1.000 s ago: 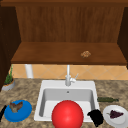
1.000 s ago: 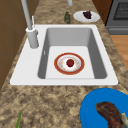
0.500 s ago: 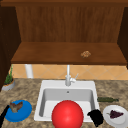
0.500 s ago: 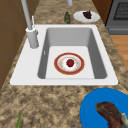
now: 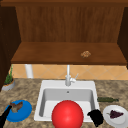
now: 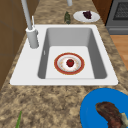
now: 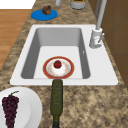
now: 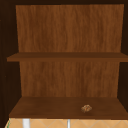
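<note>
Still, we are hovering our right hand (image 5: 96,117), fingers curled on nothing, near the white plate (image 5: 115,120); only our left arm has moved since before.

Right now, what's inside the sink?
In the sink lies a red-rimmed plate with a small red fruit on top, maybe a strawberry. The plate covers the basin floor under it, so a drain can't be seen there. In the front view, a red ball hides the plate.
</note>
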Available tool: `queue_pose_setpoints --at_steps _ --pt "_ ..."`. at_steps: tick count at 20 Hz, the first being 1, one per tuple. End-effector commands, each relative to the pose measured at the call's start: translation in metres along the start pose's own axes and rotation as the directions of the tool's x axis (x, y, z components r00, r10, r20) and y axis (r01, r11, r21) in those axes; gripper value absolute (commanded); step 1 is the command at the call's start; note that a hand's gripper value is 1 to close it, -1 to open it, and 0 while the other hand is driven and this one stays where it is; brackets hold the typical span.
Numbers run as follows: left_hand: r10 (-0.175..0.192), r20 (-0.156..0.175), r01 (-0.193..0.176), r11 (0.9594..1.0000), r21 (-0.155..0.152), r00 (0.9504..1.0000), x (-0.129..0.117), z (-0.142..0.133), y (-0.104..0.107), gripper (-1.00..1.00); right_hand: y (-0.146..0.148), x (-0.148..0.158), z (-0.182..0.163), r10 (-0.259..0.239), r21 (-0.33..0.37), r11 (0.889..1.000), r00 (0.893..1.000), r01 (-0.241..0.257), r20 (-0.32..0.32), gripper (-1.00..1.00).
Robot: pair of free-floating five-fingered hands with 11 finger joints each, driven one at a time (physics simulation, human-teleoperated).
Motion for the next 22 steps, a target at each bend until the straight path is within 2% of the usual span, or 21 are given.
queue_pose_setpoints --at_steps 1,2,3,5,6,9,15,19,22 --pt "0.043 -0.048 -0.048 0.9916 -0.120 0.9980 0.000 -0.002 -0.005 -1.00 0.000 0.000 0.000 0.000 0.000 1.000 1.000 0.000 0.000 0.00" --pt "0.007 -0.052 -0.013 0.9928 -0.119 0.9986 0.001 0.004 -0.011 -1.00 0.000 0.000 0.000 0.000 0.000 1.000 1.000 0.000 0.000 0.00" --pt "-0.001 -0.044 -0.004 0.9934 -0.115 0.9990 -0.004 0.008 -0.018 -1.00 0.000 0.000 0.000 0.000 0.000 1.000 1.000 0.000 0.000 0.00" --pt "0.000 -0.038 -0.005 0.9913 -0.132 0.9993 -0.007 0.010 -0.023 -1.00 0.000 0.000 0.000 0.000 0.000 1.000 1.000 0.000 0.000 0.00" --pt "0.023 -0.032 -0.027 0.9872 -0.157 0.9992 -0.012 0.011 -0.021 -1.00 0.000 0.000 0.000 0.000 0.000 1.000 1.000 0.000 0.000 0.00" --pt "0.046 -0.020 -0.049 0.9819 -0.183 0.9988 -0.026 0.016 -0.024 -1.00 0.000 0.000 0.000 0.000 0.000 1.000 1.000 0.000 0.000 0.00" --pt "0.059 -0.021 -0.063 0.9690 -0.239 0.9980 -0.052 0.025 -0.030 -1.00 0.000 0.000 0.000 0.000 0.000 1.000 1.000 0.000 0.000 0.00" --pt "0.066 -0.024 -0.070 0.9603 -0.270 0.9975 -0.068 0.031 -0.044 -1.00 0.000 0.000 0.000 0.000 0.000 1.000 1.000 0.000 0.000 0.00" --pt "0.065 -0.022 -0.069 0.9525 -0.297 0.9976 -0.078 0.036 -0.046 -1.00 0.000 0.000 0.000 0.000 0.000 1.000 1.000 0.000 0.000 0.00"
